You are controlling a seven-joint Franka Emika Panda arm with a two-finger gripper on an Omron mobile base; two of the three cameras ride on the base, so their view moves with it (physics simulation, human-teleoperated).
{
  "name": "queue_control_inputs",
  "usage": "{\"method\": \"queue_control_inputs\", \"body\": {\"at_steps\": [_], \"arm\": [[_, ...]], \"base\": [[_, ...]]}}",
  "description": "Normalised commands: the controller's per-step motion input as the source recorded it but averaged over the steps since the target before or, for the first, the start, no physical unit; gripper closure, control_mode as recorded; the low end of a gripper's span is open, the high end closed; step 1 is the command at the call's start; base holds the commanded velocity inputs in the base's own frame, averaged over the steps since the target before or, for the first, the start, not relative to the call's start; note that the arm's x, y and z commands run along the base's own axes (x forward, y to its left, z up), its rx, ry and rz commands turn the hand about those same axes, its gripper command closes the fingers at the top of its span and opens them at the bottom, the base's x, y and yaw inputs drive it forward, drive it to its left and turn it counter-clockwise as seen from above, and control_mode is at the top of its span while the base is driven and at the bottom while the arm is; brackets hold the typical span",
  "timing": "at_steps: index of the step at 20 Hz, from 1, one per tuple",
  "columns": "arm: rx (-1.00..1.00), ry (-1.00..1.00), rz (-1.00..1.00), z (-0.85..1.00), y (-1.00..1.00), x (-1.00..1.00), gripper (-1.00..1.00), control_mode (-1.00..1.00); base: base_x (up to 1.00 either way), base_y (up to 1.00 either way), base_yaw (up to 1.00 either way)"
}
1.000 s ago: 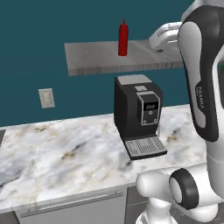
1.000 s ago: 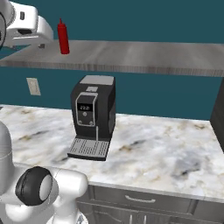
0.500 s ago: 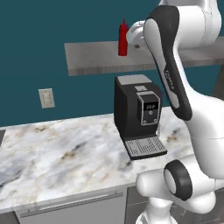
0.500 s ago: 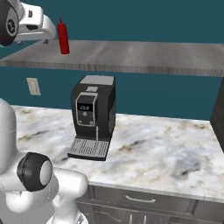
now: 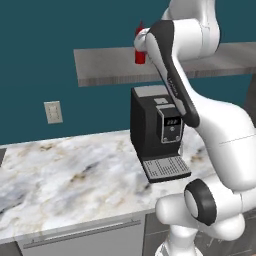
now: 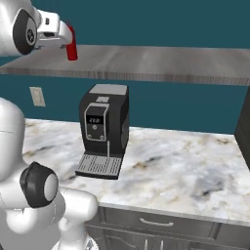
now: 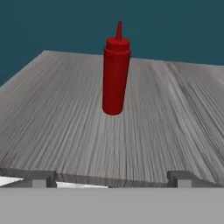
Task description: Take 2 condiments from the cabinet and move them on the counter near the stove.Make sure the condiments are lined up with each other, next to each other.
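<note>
- Claw point(image 7: 112, 179): jaws spread wide, tips at 7 and 5 o'clock in the hand view, holding nothing, touching nothing.
- Red squeeze bottle point(image 7: 116, 74): upright on the grey wood-grain shelf point(image 7: 52, 118), at 12 o'clock beyond the tips, apart from them.
- Coffee machine point(image 5: 157, 132): on the marble counter point(image 5: 65, 170), below the shelf.

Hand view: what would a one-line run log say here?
phase: approach | gripper: open, short of bottle | slim red squeeze bottle: upright on grey wood-grain floating shelf, untouched | black coffee machine: on marble counter
</note>
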Motion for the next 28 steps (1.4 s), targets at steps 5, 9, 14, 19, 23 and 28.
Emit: {"method": "queue_control_inputs", "body": {"at_steps": [5,9,14,19,23,28], "arm": [[0.0,-0.05,-0.06,0.0,0.01,0.67,-1.0,-1.0],[0.0,-0.1,-0.03,0.0,0.0,0.34,-1.0,-1.0],[0.0,-0.13,-0.01,0.0,0.0,0.1,-1.0,-1.0],[0.0,-0.08,-0.01,0.0,0.0,0.13,-1.0,-1.0],[0.0,-0.05,-0.02,0.0,0.0,0.13,-1.0,-1.0],[0.0,0.0,-0.04,0.0,0.0,0.2,-1.0,-1.0]], "base": [[0.0,0.0,0.0],[0.0,0.0,0.0],[0.0,0.0,0.0],[0.0,0.0,0.0],[0.0,0.0,0.0],[0.0,0.0,0.0]]}}
